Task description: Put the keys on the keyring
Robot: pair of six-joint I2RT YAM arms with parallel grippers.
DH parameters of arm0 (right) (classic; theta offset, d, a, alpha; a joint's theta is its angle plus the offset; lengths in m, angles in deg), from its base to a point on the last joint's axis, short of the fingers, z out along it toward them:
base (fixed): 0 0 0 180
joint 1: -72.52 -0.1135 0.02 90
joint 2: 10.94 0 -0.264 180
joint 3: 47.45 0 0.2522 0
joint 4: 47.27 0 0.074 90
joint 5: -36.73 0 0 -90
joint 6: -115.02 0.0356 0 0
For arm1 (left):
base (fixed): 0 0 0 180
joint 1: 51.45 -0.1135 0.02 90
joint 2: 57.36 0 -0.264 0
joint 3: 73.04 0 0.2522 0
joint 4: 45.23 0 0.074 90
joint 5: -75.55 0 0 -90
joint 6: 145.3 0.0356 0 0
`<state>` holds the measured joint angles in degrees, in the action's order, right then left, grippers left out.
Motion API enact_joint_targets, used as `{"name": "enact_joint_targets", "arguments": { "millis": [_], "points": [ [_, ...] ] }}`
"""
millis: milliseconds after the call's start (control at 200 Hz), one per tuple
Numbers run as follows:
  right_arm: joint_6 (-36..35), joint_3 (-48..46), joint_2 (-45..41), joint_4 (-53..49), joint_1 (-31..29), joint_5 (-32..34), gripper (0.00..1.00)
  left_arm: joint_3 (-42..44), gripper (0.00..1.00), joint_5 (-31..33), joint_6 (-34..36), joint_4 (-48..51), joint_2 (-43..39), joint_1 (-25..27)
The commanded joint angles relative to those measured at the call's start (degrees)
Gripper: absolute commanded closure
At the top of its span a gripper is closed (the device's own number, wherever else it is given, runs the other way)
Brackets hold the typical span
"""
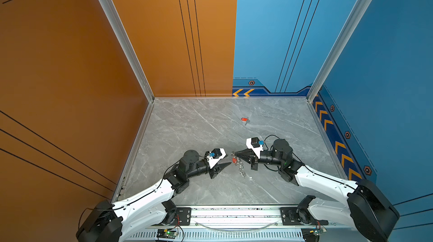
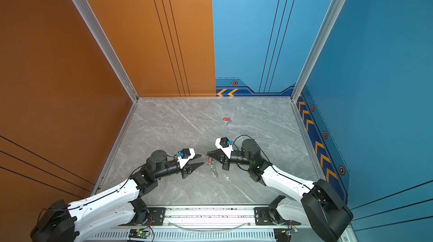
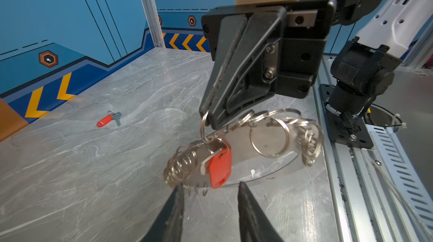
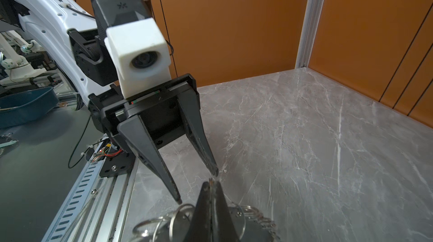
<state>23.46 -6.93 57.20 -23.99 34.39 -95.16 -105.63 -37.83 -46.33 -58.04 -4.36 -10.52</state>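
The keyring [image 3: 264,140] is a flat greyish plate edged with silver split rings; it hangs tilted from my right gripper [image 3: 206,111], which is shut on one ring. A silver key with an orange-red tag [image 3: 219,169] dangles from that ring. My left gripper [image 3: 210,185] is open, and the tag sits just beyond its fingertips with nothing between them. In both top views the grippers [image 1: 229,159] [image 1: 233,153] meet tip to tip over the front middle of the table, with the keyring [image 1: 241,167] drooping below. A second tagged key [image 1: 244,119] lies loose farther back.
The grey marble table [image 1: 199,135] is walled by an orange panel [image 1: 70,88] on the left and blue panels [image 1: 375,65] at the back and right. A metal rail [image 1: 234,212] with both arm bases runs along the front edge.
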Motion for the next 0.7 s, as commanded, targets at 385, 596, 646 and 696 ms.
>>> {"name": "enact_joint_targets", "arguments": {
  "millis": [385,596,646,696],
  "points": [
    [-2.5,1.6,2.3,-2.3,-1.7,7.5,1.0,1.3,0.67,-2.4,1.5,-4.6,2.6,1.5],
    [-3.0,1.8,3.1,-3.6,-1.7,9.3,1.0,1.2,0.63,1.7,0.8,-4.6,3.1,1.4],
    [-2.9,2.0,3.8,-3.8,-1.7,8.7,1.0,0.8,0.63,3.7,-0.2,-4.6,3.7,1.4],
    [-2.9,2.1,4.3,-4.1,-1.7,7.6,1.0,0.4,0.63,6.1,-1.5,-4.6,4.4,1.4]
  ]
}}
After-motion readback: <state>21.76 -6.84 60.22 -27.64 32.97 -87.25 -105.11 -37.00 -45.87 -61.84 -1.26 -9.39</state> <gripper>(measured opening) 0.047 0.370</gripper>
